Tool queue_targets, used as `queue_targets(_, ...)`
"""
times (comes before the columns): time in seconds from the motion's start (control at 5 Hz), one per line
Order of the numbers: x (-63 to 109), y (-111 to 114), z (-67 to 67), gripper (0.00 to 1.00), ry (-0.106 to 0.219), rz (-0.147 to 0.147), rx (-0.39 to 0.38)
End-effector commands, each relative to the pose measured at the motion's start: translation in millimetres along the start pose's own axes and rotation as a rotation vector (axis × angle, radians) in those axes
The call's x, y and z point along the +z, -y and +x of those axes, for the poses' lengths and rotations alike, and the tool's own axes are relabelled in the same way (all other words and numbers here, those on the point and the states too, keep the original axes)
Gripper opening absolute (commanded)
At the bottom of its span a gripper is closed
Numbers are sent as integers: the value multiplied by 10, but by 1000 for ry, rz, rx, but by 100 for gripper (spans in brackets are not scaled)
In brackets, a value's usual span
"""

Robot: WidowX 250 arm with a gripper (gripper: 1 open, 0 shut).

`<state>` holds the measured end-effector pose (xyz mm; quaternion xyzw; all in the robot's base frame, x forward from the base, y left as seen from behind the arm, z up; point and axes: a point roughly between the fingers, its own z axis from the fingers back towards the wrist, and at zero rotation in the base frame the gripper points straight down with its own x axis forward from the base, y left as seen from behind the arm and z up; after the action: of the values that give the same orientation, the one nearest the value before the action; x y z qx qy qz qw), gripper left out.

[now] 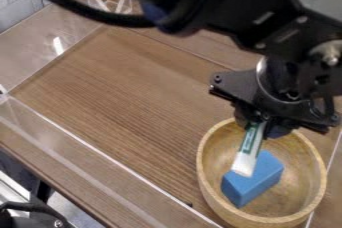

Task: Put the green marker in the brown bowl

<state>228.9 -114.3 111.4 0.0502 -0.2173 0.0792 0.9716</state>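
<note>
The brown bowl (214, 157) sits at the lower right of the wooden table, with a blue block (253, 181) lying inside it. My gripper (258, 125) hangs over the bowl's far side, shut on the upper end of the green marker (249, 147). The marker points down into the bowl, white barrel lowest, and its tip reaches the top of the blue block. The fingertips are partly hidden behind the black hand.
A clear plastic wall (80, 132) runs round the wooden table top (120, 82). The table's front edge and a dark stand (27, 212) lie at lower left. The arm's dark bulk (201, 2) fills the top.
</note>
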Motion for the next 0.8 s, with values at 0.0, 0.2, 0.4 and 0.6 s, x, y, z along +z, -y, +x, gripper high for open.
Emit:
queue_targets(0.0, 99, 56, 52, 0, 27, -39, 31)
queue_targets(0.2, 98, 62, 41, 0, 29, -46, 50)
queue_targets(0.4, 95, 60, 38, 0, 36, -55, 69)
queue_targets(0.6, 98, 56, 47, 0, 50, -65, 85)
